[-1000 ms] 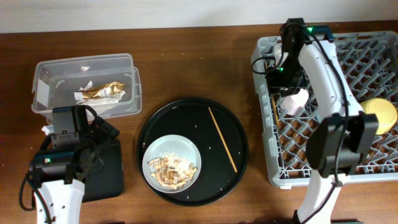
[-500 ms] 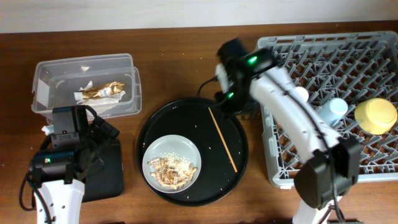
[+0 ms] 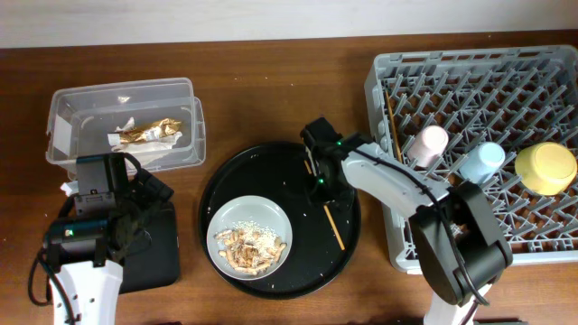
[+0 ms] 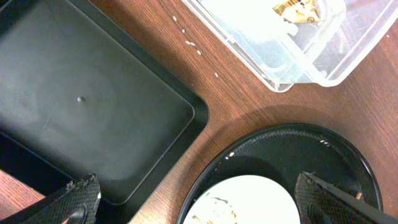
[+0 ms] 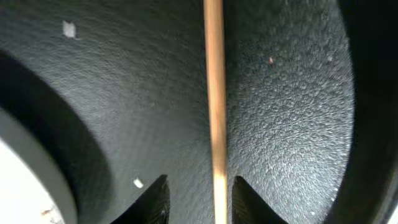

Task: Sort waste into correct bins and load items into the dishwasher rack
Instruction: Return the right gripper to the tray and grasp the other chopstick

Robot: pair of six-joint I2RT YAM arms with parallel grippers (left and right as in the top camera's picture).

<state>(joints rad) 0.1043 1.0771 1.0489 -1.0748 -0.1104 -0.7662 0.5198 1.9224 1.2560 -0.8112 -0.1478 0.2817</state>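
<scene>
A brown wooden table (image 3: 262, 90) carries four things, each apart from the others: a clear rectangular plastic tub (image 3: 117, 90) at the far left, a shallow black rectangular tray (image 4: 93, 106) nearer, a large round black tray (image 3: 271, 171) in the middle, and a large square light-grey plastic lattice crate (image 3: 452, 56) on the right. A few white grains (image 4: 193, 43) lie on the bare wood beside the tub

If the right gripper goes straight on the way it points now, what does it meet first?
The right gripper would most likely meet the thin wooden chopstick lying between its open jaws, then the large round black tray beneath. Depth is unclear.
</scene>
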